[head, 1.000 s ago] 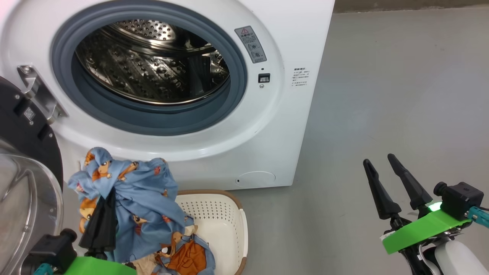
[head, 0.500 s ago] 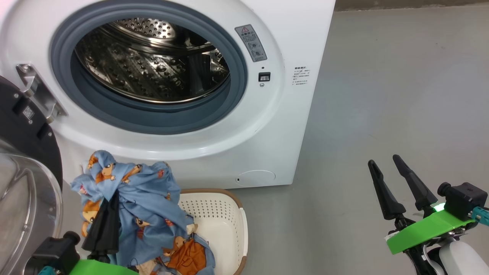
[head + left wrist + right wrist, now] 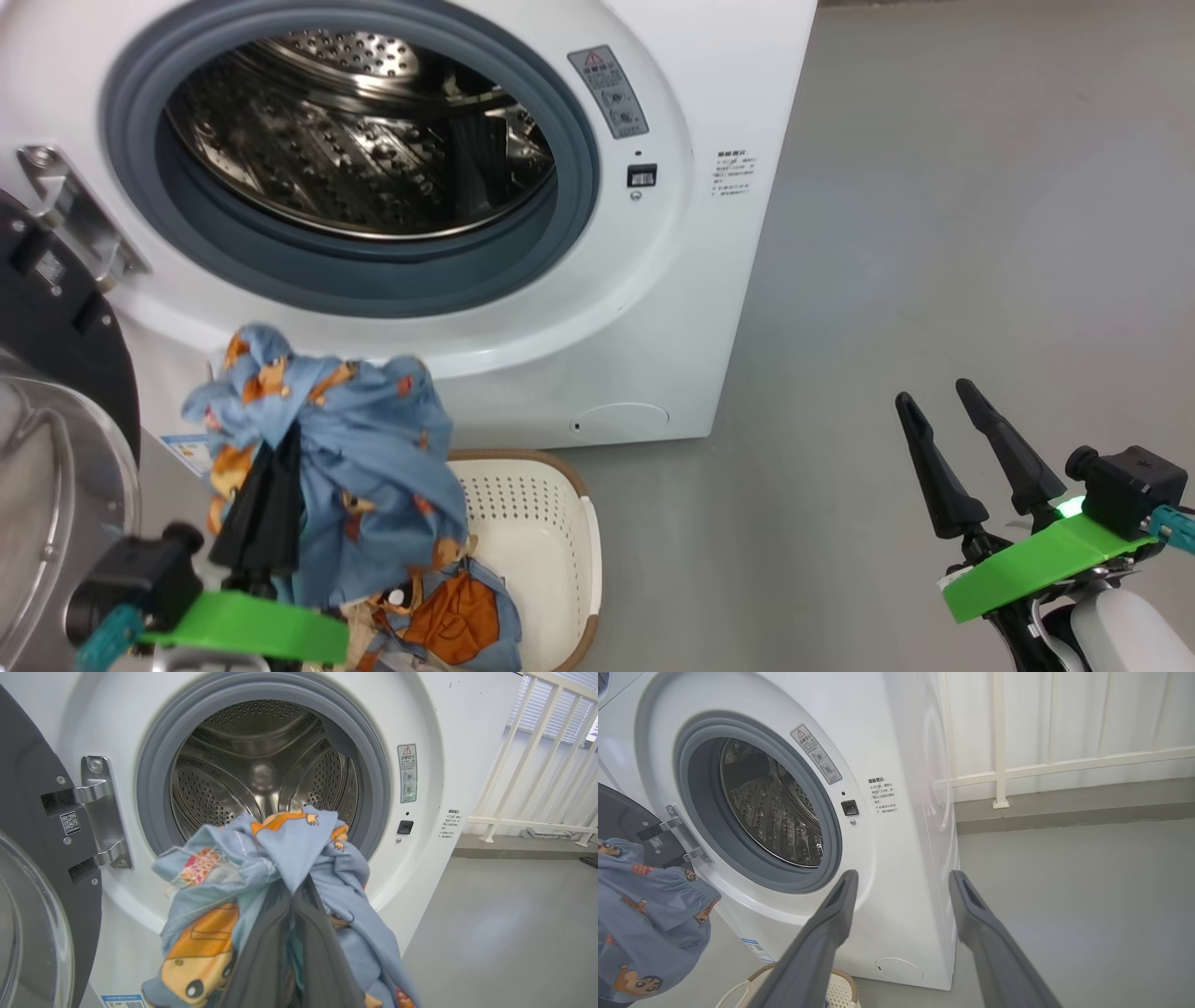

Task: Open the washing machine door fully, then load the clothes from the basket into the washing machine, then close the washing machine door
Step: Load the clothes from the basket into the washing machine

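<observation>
a grey floor runs out to a white railing along the back wall. on it stands one white washing machine, its steel drum bare inside a grey gasket.

the left gripper is clenched on the clothes: one bundle of blue bear-print fabric bunched over its two dark fingers and lifted up out of the basket, with the tail of the cloth hanging clear of it. the basket, one cream perforated tub with a brown rim, sits on the floor just below and to the right of this gripper, against the washer's front.

the drum mouth lies ahead of and above the left gripper; the gasket's lower lip and the white front ring stand between the bundle and the drum. just to this gripper's left the washing machine door stands swung open, with its glass bowl facing out, hung on one metal hinge with two arms. a blue sticker shows on the washer's lower corner, beside the bundle.

the right gripper hangs over bare floor well to the right of the basket, its two fingers spread and holding nothing. ahead and to its left on the washer's front are one warning label, one dark latch slot and one round cover.
</observation>
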{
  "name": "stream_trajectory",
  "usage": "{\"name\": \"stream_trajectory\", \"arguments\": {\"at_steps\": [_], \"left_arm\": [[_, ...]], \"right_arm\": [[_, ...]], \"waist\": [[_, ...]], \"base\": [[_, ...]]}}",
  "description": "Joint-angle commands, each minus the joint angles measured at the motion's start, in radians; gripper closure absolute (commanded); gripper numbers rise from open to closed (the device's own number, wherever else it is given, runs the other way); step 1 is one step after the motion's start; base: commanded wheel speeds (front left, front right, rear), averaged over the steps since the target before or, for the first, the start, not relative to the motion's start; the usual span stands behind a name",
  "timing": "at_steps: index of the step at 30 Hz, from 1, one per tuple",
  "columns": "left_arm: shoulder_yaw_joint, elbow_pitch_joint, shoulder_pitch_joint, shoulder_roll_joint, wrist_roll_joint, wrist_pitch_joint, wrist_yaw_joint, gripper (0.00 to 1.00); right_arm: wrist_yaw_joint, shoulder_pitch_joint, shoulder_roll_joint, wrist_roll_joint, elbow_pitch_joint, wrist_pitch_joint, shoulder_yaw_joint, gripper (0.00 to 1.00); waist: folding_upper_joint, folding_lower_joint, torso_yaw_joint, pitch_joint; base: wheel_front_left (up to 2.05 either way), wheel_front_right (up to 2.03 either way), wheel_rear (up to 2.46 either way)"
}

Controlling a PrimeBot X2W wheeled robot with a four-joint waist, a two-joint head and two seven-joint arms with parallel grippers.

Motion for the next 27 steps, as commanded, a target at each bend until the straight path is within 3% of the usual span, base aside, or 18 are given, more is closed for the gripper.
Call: {"name": "stream_trajectory", "arguments": {"at_steps": [1,13,27], "left_arm": [[0.031,-0.015,-0.060,0.022,0.015,0.001,-0.005,1.00],[0.012,0.134,-0.291,0.016,0.027,0.009,-0.045,1.00],[0.025,0.421,-0.695,0.007,0.050,-0.007,-0.084,1.00]], "right_arm": [[0.002,-0.011,-0.019,-0.006,-0.028,-0.005,0.016,0.00],[0.002,-0.053,-0.015,-0.011,-0.062,-0.005,0.005,0.00],[0.002,-0.140,0.009,-0.019,-0.115,-0.005,-0.003,0.00]], "waist": [[0.0000,0.0000,-0.003,0.011],[0.0000,0.0000,-0.028,0.118],[0.0000,0.0000,-0.072,0.321]], "base": [[0.00,0.00,0.00],[0.00,0.00,0.00],[0.00,0.00,0.00]]}}
